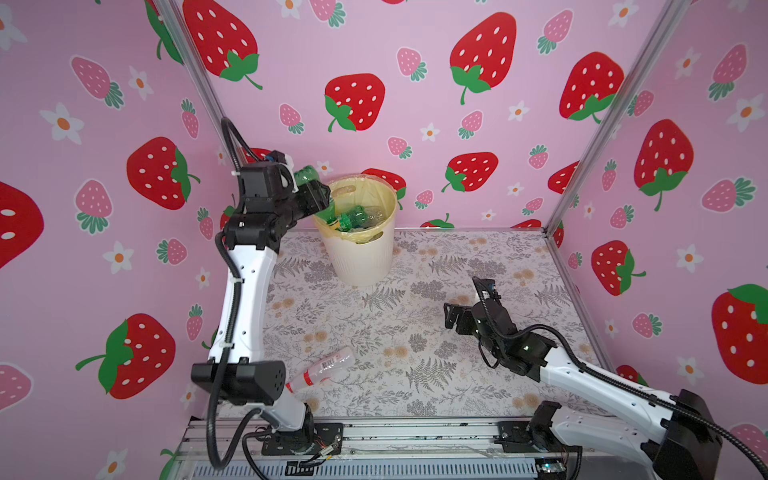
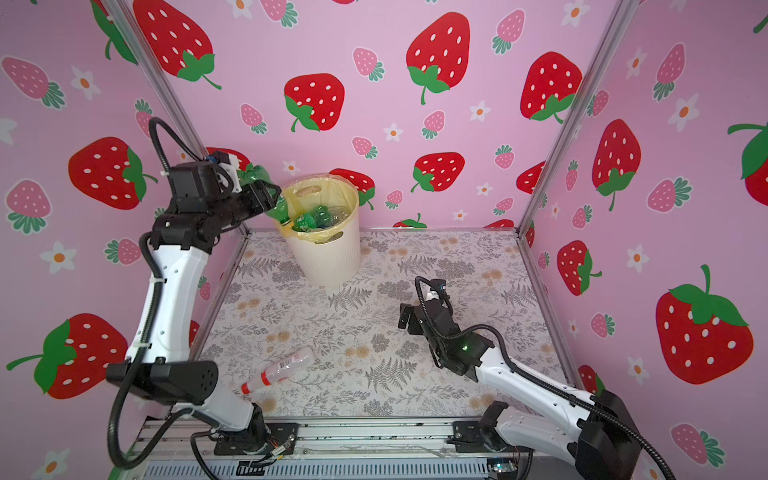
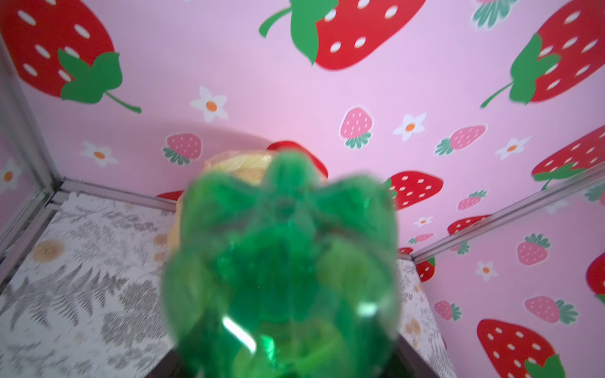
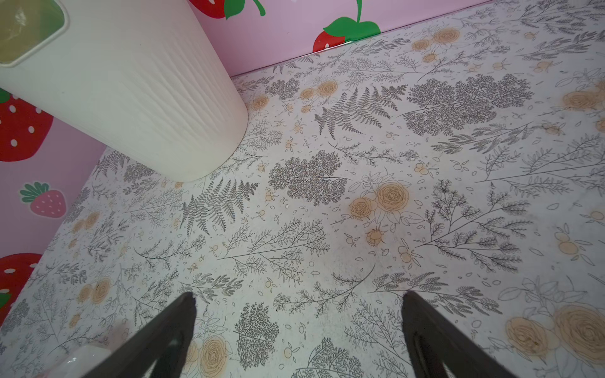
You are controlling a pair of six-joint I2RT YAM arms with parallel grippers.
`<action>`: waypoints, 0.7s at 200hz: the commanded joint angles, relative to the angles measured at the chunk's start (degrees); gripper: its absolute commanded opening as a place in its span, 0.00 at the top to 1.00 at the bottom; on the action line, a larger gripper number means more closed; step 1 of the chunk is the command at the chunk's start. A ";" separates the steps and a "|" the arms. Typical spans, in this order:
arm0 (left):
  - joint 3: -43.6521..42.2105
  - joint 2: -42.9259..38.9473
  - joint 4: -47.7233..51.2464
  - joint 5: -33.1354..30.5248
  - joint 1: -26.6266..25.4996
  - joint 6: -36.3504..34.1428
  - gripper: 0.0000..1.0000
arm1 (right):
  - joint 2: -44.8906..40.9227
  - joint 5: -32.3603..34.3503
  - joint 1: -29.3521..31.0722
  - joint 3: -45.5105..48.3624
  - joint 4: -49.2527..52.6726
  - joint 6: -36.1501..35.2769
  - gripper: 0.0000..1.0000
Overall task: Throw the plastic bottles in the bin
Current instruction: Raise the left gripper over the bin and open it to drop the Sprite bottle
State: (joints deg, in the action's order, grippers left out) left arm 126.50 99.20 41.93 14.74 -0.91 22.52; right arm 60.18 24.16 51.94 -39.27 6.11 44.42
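Top views: bin (image 1: 361, 257) stands at the far edge of the desk (image 1: 415, 332), with a yellowish liner (image 1: 365, 195) inside. In it are green bottles (image 1: 353, 218) and a clear bottle (image 1: 376, 214), piled together. Left jaws sit at the rim, either side of a tilted green bottle (image 1: 307, 174), neck down inside the bin. Can't tell if they clamp it or stand free. Red-labelled bottle (image 1: 324, 370) lies on the desk near the left arm's base. Right jaws are open and empty over bare desk, well apart from the bin.

Left wrist: the tilted green bottle's blurred base fills the middle, liner behind it.

Right wrist: jaws spread wide, nothing between. Bin's ribbed wall is visible, with liner showing through a handle cut-out (image 4: 26, 29).
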 commanded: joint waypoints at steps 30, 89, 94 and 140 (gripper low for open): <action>29.67 14.99 14.33 0.38 -1.42 -0.43 0.01 | -2.00 1.90 -0.09 -0.07 3.39 2.27 0.01; 3.72 -4.35 1.39 -2.87 -1.25 1.71 0.01 | -0.68 1.43 0.02 -0.93 3.21 1.33 0.01; 2.68 -5.09 1.75 -2.86 -1.19 1.78 0.01 | -0.49 1.31 0.02 -1.12 3.28 0.99 0.00; -5.54 -9.01 8.14 -3.84 -0.34 1.94 0.01 | 1.44 -0.26 0.50 -2.37 2.64 -1.14 0.01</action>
State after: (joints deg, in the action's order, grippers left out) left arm 125.25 89.65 46.28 12.60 -1.89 23.97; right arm 60.80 24.40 52.01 -39.29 8.25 44.71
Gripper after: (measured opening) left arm 0.990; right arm 0.995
